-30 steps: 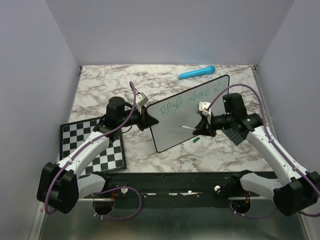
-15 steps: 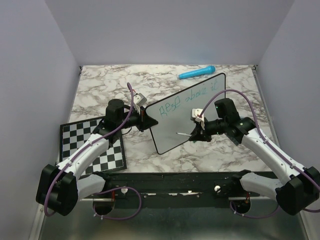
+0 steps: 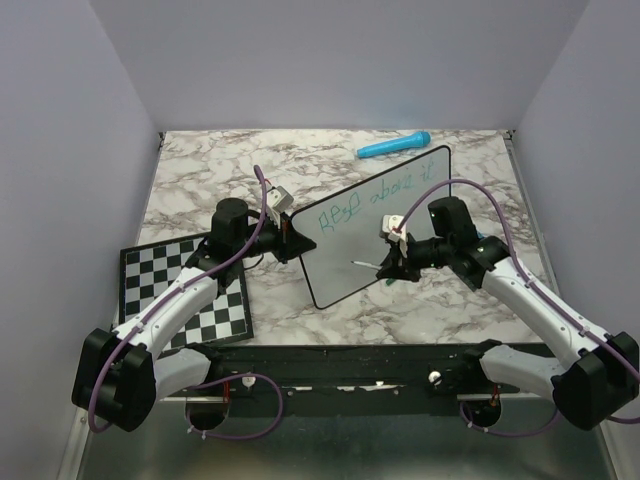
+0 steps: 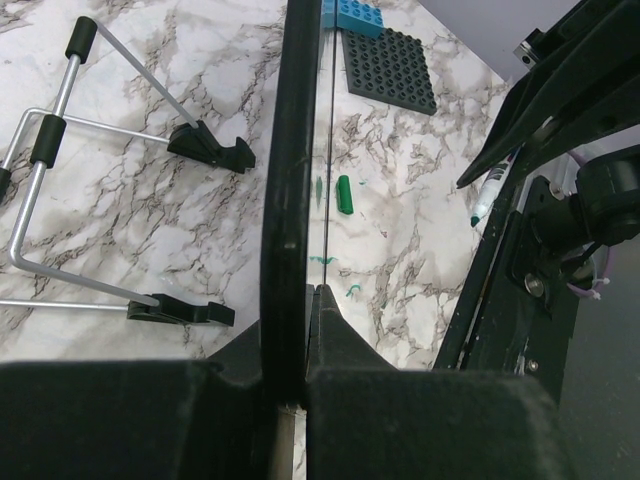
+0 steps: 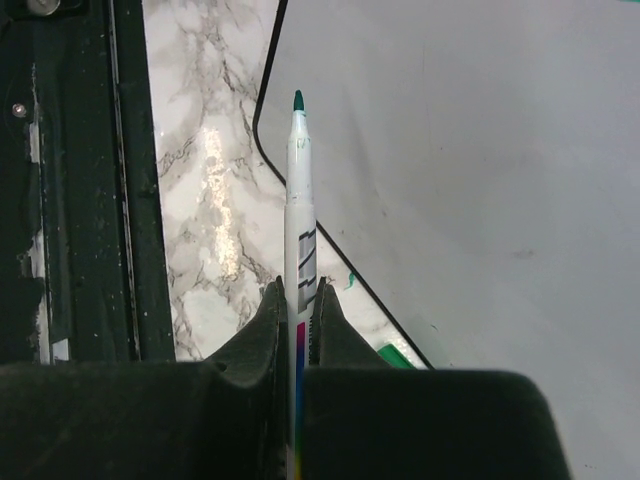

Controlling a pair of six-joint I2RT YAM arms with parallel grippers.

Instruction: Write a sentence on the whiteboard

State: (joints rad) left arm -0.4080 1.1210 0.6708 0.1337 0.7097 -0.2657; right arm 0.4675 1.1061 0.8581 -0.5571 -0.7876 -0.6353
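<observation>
The whiteboard stands tilted at mid-table, and my left gripper is shut on its left rim. That rim shows as a black strip running between my left gripper's jaws. One line of the green sentence runs along the board's far edge. My right gripper is shut on a white marker. In the right wrist view the marker juts from the right gripper, its green tip over the blank board near a corner. Whether it touches, I cannot tell.
A green cap lies on the marble beside the board's near edge. A checkerboard lies under my left arm. A blue tube-shaped thing lies at the back. A dark studded plate, blue bricks and a wire stand show in the left wrist view.
My right gripper has moved left with the marker, so its tip now hangs over the board's blank lower part. The board and left gripper have shifted slightly.
</observation>
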